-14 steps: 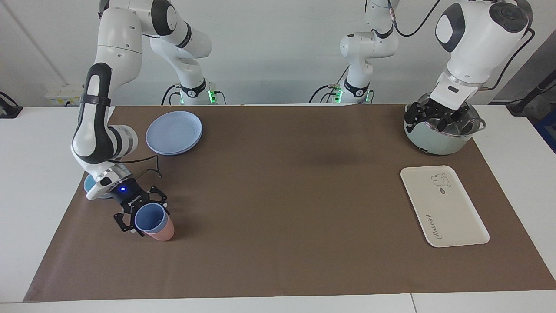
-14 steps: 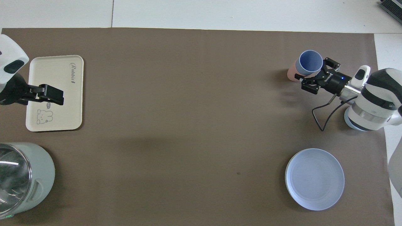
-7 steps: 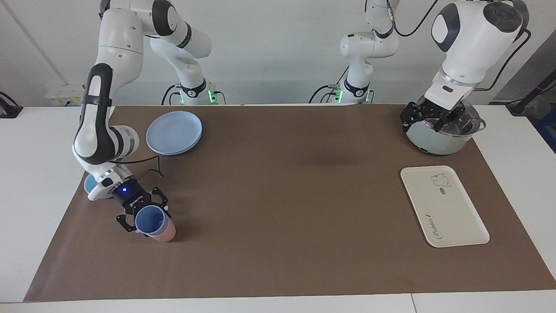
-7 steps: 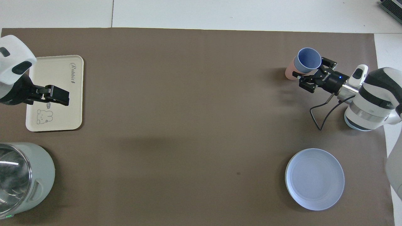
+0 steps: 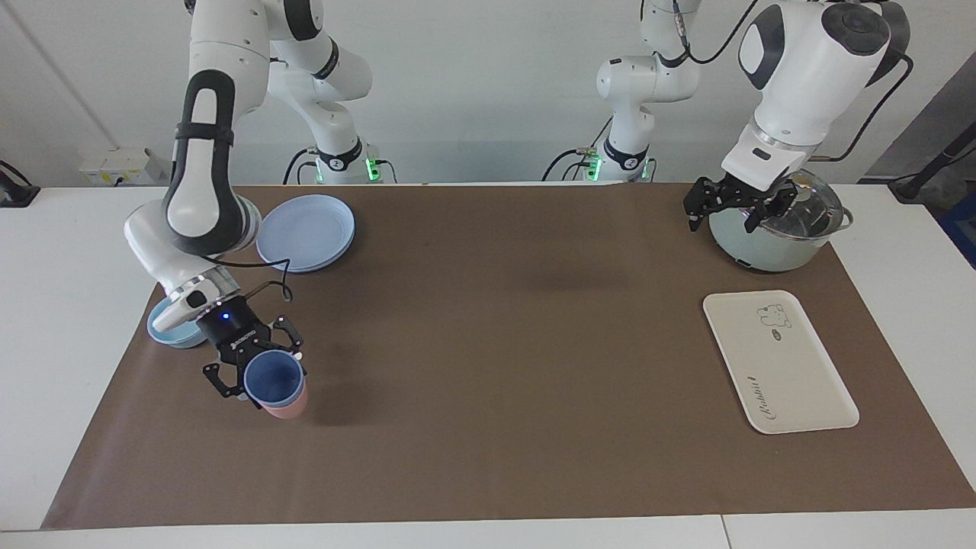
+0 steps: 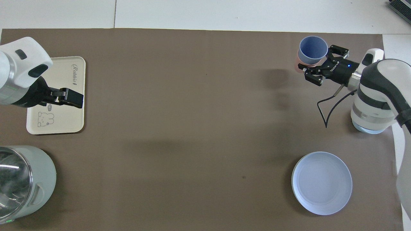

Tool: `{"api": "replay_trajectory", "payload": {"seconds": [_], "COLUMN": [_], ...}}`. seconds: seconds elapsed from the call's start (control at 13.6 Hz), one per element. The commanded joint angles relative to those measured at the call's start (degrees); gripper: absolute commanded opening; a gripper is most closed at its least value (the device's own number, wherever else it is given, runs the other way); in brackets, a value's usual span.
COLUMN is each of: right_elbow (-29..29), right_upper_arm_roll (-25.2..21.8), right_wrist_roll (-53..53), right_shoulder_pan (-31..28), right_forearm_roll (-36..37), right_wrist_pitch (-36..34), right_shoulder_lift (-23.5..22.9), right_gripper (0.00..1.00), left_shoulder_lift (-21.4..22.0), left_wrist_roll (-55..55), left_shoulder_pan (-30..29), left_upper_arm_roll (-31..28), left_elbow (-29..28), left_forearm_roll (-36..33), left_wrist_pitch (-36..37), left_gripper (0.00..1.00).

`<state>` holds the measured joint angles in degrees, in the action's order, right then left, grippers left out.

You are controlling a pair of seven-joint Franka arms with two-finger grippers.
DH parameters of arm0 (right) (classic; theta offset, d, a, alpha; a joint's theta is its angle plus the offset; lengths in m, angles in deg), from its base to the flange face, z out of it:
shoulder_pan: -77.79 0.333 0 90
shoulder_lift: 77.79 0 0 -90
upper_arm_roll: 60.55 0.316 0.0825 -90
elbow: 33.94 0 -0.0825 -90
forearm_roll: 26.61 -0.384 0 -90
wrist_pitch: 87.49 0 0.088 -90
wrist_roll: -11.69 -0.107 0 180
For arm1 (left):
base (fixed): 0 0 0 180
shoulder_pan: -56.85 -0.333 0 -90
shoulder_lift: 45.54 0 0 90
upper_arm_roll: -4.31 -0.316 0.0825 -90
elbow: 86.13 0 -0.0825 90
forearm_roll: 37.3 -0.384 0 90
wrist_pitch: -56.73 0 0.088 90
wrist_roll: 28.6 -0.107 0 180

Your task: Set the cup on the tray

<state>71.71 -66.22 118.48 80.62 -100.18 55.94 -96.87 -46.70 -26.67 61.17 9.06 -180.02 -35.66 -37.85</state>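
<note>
My right gripper [image 5: 263,374] is shut on the periwinkle-blue cup [image 5: 273,379] and holds it up over the mat at the right arm's end of the table; both also show in the overhead view, the gripper [image 6: 316,65] and the cup [image 6: 313,51]. The cup's mouth tilts away from the robots. The cream-white tray [image 5: 778,362] lies flat at the left arm's end and has nothing on it. My left gripper [image 5: 728,202] is open and empty, up in the air beside the pot; in the overhead view the gripper [image 6: 69,98] covers part of the tray [image 6: 64,122].
A salmon-pink tumbler [image 5: 288,410] shows just under the held cup; I cannot tell whether it clings to it. A light-blue bowl [image 5: 171,329] sits under the right arm. A round blue plate [image 5: 305,232] lies nearer the robots. A pale green pot [image 5: 778,240] stands near the tray.
My right gripper has risen with the blue cup, and the cup's shadow has drawn apart from it. My left gripper has moved a little toward the table's middle.
</note>
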Motion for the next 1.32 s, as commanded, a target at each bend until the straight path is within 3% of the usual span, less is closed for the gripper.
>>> {"api": "replay_trajectory", "payload": {"seconds": [0.0,0.22,0.37,0.73,0.81,1.25], "right_elbow": [1.8,1.0,0.7,-3.2,-4.0,-5.9], "right_upper_arm_roll": [0.1,0.3,0.2,0.3,0.3,0.5], "right_wrist_roll": [-7.5,-19.6,-28.9,-47.4,-50.4,-58.0], "right_shoulder_pan": [0.9,2.4,4.6,11.1,12.3,17.6], "right_forearm_roll": [12.3,24.8,33.4,54.0,57.5,72.3], "right_wrist_pitch": [-0.2,-3.3,-3.4,-9.5,-11.1,-20.1], "right_shoulder_lift": [4.0,5.8,7.3,8.4,8.6,9.9], "right_gripper": [0.0,0.0,0.0,0.0,0.0,0.0], "left_shoulder_lift": [0.6,-3.7,-6.6,-11.8,-13.2,-23.2], "left_wrist_roll": [5.2,18.7,27.4,30.4,30.5,37.0], "left_shoulder_pan": [1.1,6.2,11.1,21.5,23.0,30.0], "left_upper_arm_roll": [-0.4,-0.4,-0.4,-0.4,-0.4,-0.4], "left_elbow": [-2.8,-2.4,-2.6,-2.2,-1.7,5.0], "left_forearm_roll": [6.9,16.0,23.4,35.7,38.0,38.6], "left_wrist_pitch": [-4.6,-11.7,-21.5,-43.7,-47.2,-58.5], "left_gripper": [0.93,0.85,0.7,0.66,0.61,0.54]}}
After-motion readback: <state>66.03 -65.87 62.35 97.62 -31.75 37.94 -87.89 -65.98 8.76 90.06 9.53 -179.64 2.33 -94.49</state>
